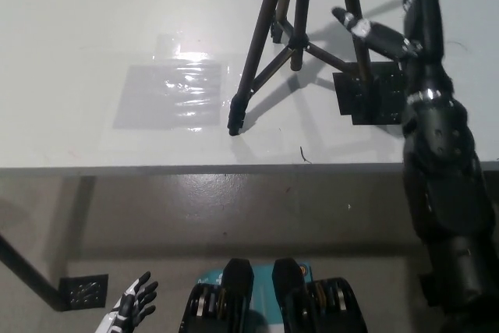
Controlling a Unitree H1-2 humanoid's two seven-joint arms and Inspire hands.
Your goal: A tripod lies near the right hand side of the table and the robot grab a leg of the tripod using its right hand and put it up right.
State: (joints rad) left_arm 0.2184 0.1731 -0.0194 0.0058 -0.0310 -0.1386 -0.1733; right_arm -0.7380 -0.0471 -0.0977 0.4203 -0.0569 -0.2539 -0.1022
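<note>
**Tripod upright on the table, right hand open beside it**

Nearest the camera, the white left hand (134, 304) is seen low at the lower left, below the table edge, with its fingers spread and nothing held. Above it, the front edge of the white table (156, 168) runs across the view. On the tabletop a glossy clear sheet (168, 95) is laid flat at the left of centre. To its right the tripod (295, 37) is seen standing upright, one foot planted near the sheet's right edge and another on a black square mat (374, 97); its top is cut off by the frame. The black right arm (440, 185) is extended up the right side. Farthest away, the right hand (409, 17) is held open just right of the tripod, fingers spread, nothing grasped.
</note>
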